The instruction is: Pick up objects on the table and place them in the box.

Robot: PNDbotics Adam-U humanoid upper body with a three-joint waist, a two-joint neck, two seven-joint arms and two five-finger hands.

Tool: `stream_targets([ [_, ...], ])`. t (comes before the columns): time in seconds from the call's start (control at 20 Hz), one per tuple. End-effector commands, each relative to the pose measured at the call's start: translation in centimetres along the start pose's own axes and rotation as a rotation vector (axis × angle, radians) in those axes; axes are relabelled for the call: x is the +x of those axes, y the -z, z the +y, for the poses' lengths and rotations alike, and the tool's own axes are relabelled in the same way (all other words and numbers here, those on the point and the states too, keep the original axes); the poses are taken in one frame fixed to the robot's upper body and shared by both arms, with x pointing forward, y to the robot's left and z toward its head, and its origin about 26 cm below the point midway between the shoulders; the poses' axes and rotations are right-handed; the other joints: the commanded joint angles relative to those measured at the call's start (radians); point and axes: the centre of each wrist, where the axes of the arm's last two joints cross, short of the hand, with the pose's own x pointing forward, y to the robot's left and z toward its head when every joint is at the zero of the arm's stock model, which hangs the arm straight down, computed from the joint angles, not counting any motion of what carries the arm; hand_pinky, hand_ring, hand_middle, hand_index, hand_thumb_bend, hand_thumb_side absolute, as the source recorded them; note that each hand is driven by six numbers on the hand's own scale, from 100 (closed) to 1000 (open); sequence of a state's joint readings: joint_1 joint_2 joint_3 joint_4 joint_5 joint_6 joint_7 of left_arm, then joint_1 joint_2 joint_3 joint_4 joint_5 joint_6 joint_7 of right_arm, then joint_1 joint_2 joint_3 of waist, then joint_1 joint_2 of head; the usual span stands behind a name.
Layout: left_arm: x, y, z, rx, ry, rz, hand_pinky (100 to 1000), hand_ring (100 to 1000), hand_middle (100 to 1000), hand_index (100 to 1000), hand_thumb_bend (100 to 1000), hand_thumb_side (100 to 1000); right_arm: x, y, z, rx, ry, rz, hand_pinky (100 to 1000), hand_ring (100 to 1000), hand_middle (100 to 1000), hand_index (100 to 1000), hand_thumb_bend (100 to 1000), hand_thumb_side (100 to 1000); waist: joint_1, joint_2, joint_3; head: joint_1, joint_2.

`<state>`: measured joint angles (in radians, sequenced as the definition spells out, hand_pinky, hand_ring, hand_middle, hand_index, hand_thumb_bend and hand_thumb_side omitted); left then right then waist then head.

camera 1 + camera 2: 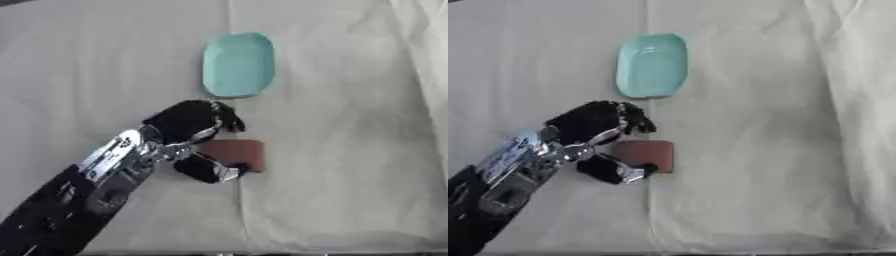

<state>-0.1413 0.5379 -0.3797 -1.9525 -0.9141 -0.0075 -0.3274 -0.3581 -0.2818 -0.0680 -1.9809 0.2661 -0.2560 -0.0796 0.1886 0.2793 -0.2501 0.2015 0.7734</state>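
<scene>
Left hand (188, 125) is at the reddish-brown block (238, 152), fingers (229, 120) and thumb curled around its left end; block lies on the cloth-covered surface (350, 150), just below the teal tray (238, 65)

The setting reads as a robot test bench or lab table more than a home, though little of the room shows. The whole field of view is filled by a table (350, 150) draped in a pale, off-white cloth (780, 100), creased and with a long fold line running from the far edge toward the near edge. Only a few props lie on it: a shallow teal rounded-square tray (238, 64) and a small reddish-brown block (241, 152). A black and silver robot arm (79, 200) reaches in from the lower left. A thin dark strip at the near edge marks the table's border; walls, floor and furniture are out of view.
</scene>
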Motion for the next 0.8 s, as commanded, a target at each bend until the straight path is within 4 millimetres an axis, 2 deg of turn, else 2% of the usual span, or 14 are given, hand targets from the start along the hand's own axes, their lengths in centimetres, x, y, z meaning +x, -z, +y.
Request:
stream_targets([
  [0.05, -0.48, -0.56, 0.34, -0.032, 0.052, -0.004, 426, 580, 633, 799, 400, 680, 0.58, 0.61, -0.41, 0.002, -0.013, -0.038, 371, 589, 810, 798, 100, 498, -0.005, -0.016, -0.001, -0.009, -0.003],
  [0.1, -0.5, -0.61, 0.31, -0.046, 0.062, -0.011, 443, 593, 646, 806, 428, 678, 0.58, 0.61, -0.41, 0.003, -0.014, -0.038, 371, 589, 810, 798, 100, 498, -0.004, -0.017, -0.002, -0.009, -0.003],
  [0.15, -0.52, -0.66, 0.25, -0.066, 0.074, -0.022, 435, 587, 639, 802, 413, 679, 0.58, 0.62, -0.41, 0.004, -0.014, -0.038, 371, 589, 810, 798, 100, 498, -0.003, -0.017, -0.003, -0.009, -0.003],
  [0.2, -0.53, -0.68, 0.25, -0.076, 0.081, -0.027, 454, 601, 658, 812, 452, 673, 0.58, 0.61, -0.41, 0.004, -0.014, -0.038, 371, 589, 810, 798, 100, 498, -0.003, -0.018, -0.004, -0.01, -0.003],
  [0.8, -0.53, -1.0, 0.87, -0.141, 0.161, -0.085, 471, 610, 671, 814, 454, 687, 0.57, 0.56, -0.39, 0.011, -0.014, -0.036, 371, 589, 811, 798, 100, 498, 0.004, -0.024, -0.009, -0.02, -0.003],
])
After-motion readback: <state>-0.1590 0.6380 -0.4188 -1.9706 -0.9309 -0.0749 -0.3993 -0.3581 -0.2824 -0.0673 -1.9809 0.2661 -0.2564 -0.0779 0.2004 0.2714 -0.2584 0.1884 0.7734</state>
